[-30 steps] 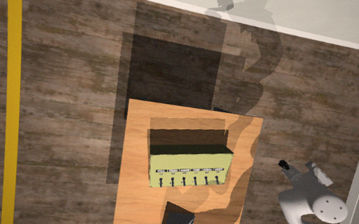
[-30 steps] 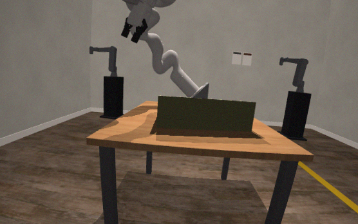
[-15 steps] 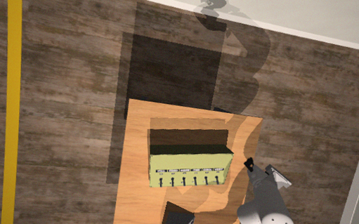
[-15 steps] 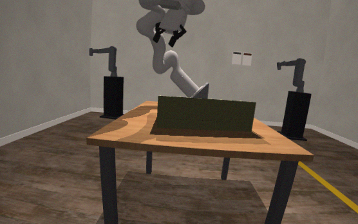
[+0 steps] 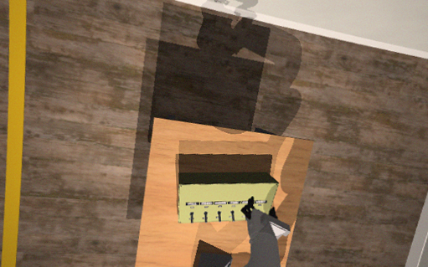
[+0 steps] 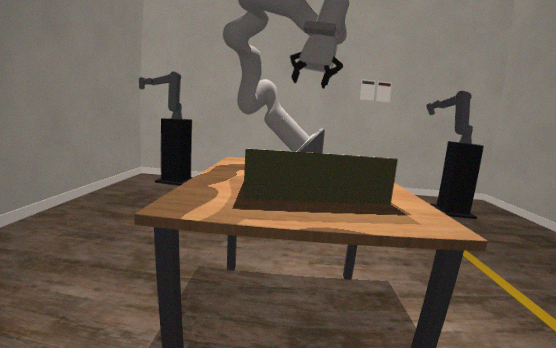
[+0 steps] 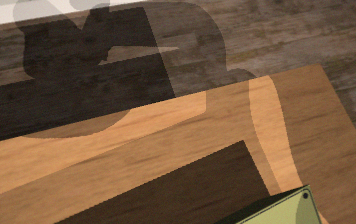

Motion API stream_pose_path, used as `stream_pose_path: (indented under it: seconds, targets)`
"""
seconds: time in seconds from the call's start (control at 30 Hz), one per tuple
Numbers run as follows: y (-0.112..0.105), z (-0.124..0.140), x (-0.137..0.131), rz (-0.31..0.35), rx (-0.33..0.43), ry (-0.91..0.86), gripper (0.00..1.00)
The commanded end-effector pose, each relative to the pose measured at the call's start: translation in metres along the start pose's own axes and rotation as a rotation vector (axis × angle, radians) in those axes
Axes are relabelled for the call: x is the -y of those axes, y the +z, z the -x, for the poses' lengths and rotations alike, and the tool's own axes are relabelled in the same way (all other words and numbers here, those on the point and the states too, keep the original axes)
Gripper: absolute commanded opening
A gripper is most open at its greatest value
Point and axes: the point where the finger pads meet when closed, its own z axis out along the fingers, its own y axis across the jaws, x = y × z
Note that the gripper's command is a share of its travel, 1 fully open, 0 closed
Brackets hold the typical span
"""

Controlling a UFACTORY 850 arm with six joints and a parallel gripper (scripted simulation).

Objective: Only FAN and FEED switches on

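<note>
A: The black-fingered grey gripper (image 6: pixel 317 71)?
B: Spread wide, holding nothing, high above the pale green box-shaped console (image 5: pixel 227 195).
A: And the console?
B: On the wooden table (image 5: pixel 162 225), long axis crosswise, switch face toward the arm. The gripper hides 2 right-hand switches; labels unreadable.
</note>
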Motion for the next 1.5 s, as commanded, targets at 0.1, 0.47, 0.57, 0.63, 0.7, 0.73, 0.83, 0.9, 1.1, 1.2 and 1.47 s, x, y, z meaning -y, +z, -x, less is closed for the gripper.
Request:
stream_pose_path:
  seconds: [0.1, 0.47, 0.57, 0.63, 0.7, 0.73, 0.83, 0.9, 1.1, 1.2, 1.47]
  targets:
    - [-0.014, 0.057, 0.053, -0.073, -0.035, -0.062, 1.0]
    - [-0.028, 0.195, 0.119, -0.211, -0.054, -0.216, 1.0]
    - [-0.029, 0.205, 0.122, -0.211, -0.054, -0.216, 1.0]
    - [-0.029, 0.246, 0.131, -0.241, -0.049, -0.257, 1.0]
    - [-0.029, 0.246, 0.131, -0.241, -0.049, -0.257, 1.0]
    - [-0.029, 0.246, 0.131, -0.241, -0.049, -0.257, 1.0]
    - [-0.027, 0.282, 0.136, -0.263, -0.042, -0.291, 1.0]
    - [-0.025, 0.309, 0.137, -0.278, -0.034, -0.318, 1.0]
    - [-0.021, 0.354, 0.136, -0.299, -0.018, -0.36, 1.0]
    - [-0.021, 0.355, 0.136, -0.299, -0.018, -0.36, 1.0]
    - [-0.021, 0.355, 0.136, -0.299, -0.018, -0.36, 0.77]
